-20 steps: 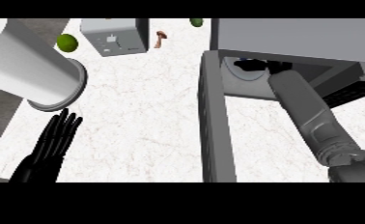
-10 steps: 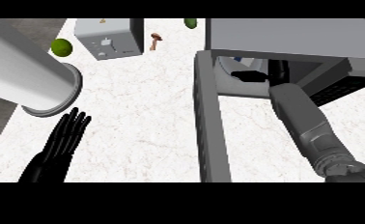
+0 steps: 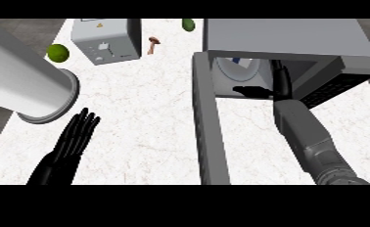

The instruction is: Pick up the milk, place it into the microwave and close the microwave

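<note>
The microwave (image 3: 289,37) sits at the upper right of the white marbled counter (image 3: 145,118), seen from steeply above, and everything else is placed from it. Its door (image 3: 208,123) is swung open and runs as a long grey bar from the microwave's front left corner down toward the lower edge of the view. Inside the opening a pale round turntable plate (image 3: 237,69) shows, and on it, toward the back, is a white shape with faint blue marks that may be the milk (it cannot be made out with any certainty). The right hand (image 3: 282,81) reaches into the cavity from below, its grey forearm (image 3: 307,135) rising from the lower right corner just right of the door; the dark hand lies along the right side of the opening with a part of it stretching left across the front of the plate, but whether its fingers are spread or curled round anything cannot be told. Well left of the door, near the lower left corner, the left hand (image 3: 72,140) rests with straight fingers pointing up, holding nothing. Above it lies a large pale cylinder (image 3: 33,86). Farther up, left of the microwave, stands a grey box (image 3: 107,40), with a small brown item (image 3: 152,44) between the two, a green fruit (image 3: 57,52) to the box's left and another green fruit (image 3: 189,24) just off the microwave's top left corner.
</note>
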Controlling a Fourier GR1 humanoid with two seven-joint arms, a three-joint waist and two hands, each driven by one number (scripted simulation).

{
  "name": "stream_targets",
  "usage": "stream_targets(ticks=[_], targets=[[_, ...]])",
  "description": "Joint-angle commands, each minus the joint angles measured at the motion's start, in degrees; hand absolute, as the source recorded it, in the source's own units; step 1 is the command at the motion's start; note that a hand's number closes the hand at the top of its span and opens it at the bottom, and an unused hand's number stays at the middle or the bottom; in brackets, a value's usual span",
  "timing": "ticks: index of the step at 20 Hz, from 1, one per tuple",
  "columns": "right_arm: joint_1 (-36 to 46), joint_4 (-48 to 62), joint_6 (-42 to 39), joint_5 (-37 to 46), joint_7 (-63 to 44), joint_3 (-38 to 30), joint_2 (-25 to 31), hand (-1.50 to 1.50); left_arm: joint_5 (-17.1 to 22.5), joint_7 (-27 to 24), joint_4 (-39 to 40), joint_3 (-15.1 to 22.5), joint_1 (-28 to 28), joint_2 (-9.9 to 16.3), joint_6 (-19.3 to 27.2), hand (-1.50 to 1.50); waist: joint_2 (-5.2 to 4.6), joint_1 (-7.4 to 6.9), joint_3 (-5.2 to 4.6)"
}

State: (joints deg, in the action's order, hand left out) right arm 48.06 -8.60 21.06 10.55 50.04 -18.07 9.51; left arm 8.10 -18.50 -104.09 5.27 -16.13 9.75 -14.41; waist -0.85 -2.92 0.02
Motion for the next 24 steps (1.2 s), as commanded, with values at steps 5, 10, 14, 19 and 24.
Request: stream_targets(ticks=[5,10,14,19,24], targets=[[-9.6,0.0,-12.5,-2.2,7.3,-0.9,-0.4,-1.5,-1.5,-0.5,1.7,0.7,1.2,-0.9,0.0,-1.5,0.42,1.86,0.07],[-13.4,-2.8,-17.2,-3.0,8.1,-0.1,-0.2,-1.5,-3.9,0.1,1.2,3.0,0.8,-3.2,1.6,-1.5,0.7,2.46,0.02],[-18.5,-5.6,-26.5,-6.1,12.9,-1.4,-1.5,-1.5,-0.3,3.3,0.9,3.0,2.2,-4.0,0.7,-1.5,1.0,3.62,-0.03],[-21.9,-11.0,-33.1,-7.5,11.4,0.0,-1.7,-1.5,-0.4,5.4,0.2,2.8,2.4,1.7,-5.0,1.5,1.11,3.65,-0.05],[-30.8,-22.1,-35.7,-9.5,10.8,1.8,-2.5,-1.5,-8.6,6.3,1.4,8.0,3.3,-0.7,-1.3,1.5,1.45,4.61,-0.14]])
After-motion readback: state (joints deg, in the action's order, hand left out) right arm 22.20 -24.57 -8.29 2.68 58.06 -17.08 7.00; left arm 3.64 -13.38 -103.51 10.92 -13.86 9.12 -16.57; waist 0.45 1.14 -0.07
